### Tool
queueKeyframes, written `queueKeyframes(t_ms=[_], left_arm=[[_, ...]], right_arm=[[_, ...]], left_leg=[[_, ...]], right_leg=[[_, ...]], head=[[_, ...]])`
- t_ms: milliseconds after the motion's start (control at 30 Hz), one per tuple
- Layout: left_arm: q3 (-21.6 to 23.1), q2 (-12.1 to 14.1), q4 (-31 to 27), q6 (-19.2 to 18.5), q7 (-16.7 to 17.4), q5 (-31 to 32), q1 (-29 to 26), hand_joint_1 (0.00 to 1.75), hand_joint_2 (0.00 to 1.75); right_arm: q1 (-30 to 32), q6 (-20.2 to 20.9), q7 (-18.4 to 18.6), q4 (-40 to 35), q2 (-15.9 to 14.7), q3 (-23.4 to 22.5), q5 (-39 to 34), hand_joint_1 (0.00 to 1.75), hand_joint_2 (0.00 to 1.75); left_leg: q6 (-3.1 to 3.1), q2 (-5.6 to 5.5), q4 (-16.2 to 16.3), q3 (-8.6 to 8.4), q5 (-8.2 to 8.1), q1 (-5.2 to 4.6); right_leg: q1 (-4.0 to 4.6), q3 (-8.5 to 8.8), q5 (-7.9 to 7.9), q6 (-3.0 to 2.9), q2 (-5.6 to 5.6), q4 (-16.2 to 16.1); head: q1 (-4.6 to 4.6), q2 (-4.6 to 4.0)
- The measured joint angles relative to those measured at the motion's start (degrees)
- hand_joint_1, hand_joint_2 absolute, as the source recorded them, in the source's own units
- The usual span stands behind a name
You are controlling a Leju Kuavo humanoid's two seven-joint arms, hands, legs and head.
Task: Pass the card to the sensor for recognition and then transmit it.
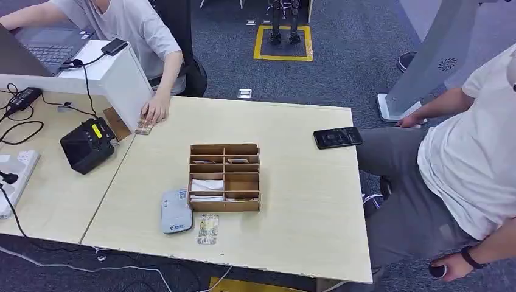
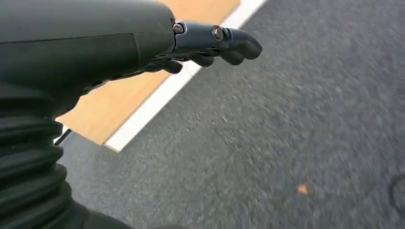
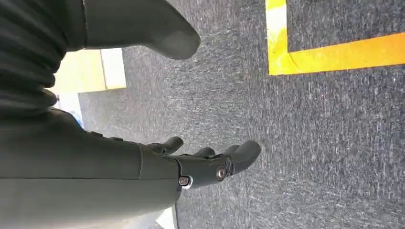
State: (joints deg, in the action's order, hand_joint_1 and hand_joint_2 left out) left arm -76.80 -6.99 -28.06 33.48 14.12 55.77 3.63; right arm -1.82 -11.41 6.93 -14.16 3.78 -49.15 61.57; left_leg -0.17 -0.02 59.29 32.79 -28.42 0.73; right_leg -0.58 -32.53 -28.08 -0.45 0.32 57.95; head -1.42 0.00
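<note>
My left hand hangs over grey carpet beside a corner of the pale wooden table; its dark fingers are gently curved and apart, and there is nothing in them. My right hand is also low over the carpet, near a yellow line of floor tape, with its fingers loosely spread and the thick grey thumb well away from them, holding nothing.

In my head view the light wooden table lies in front of me. Near its middle stands a brown wooden organiser box with open compartments, some of them holding cards or papers (I cannot read which is which). Just beside the box's near left corner lies a flat light-blue rectangular sensor pad, and next to that, near the table's front edge, lies a small card with a patterned face, flat on the wood and apart from the pad.

A black smartphone rests near the far right edge. On the adjoining table at the left sits a black box-shaped device with a yellow label. A person in a pale shirt rests a hand on the far left corner, touching another small card. A second person in a white top sits at the right.
</note>
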Motion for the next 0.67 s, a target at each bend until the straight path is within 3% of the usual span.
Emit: queueKeyframes(t_ms=[133,167,667], left_arm=[[5.24,0.04,0.15,-2.53,-1.09,-4.3,-0.8,0.0,1.75],[6.25,0.06,0.15,-3.06,-1.33,-5.14,-0.97,0.0,1.75],[25.66,1.49,0.76,-11.96,-4.98,-19.98,-4.19,0.0,1.75]], right_arm=[[0.66,0.79,-0.3,-0.61,-0.2,3.29,-4.76,0.0,1.75],[0.88,0.98,-0.46,-0.77,-0.24,4.02,-5.75,0.0,0.0],[3.49,3.96,-2.38,-2.95,-1.05,16.66,-22.12,0.0,0.0]], left_leg=[[0.0,0.0,0.0,0.01,0.0,-0.01],[0.0,0.0,0.0,0.01,0.0,-0.02],[0.0,0.0,0.0,0.01,0.0,-0.01]], right_leg=[[0.03,0.0,0.0,0.0,0.0,0.0],[0.03,0.01,0.0,0.0,0.0,0.0],[0.02,0.0,0.0,0.0,0.0,0.0]], head=[[0.02,0.0],[0.0,0.0],[0.02,0.0]])
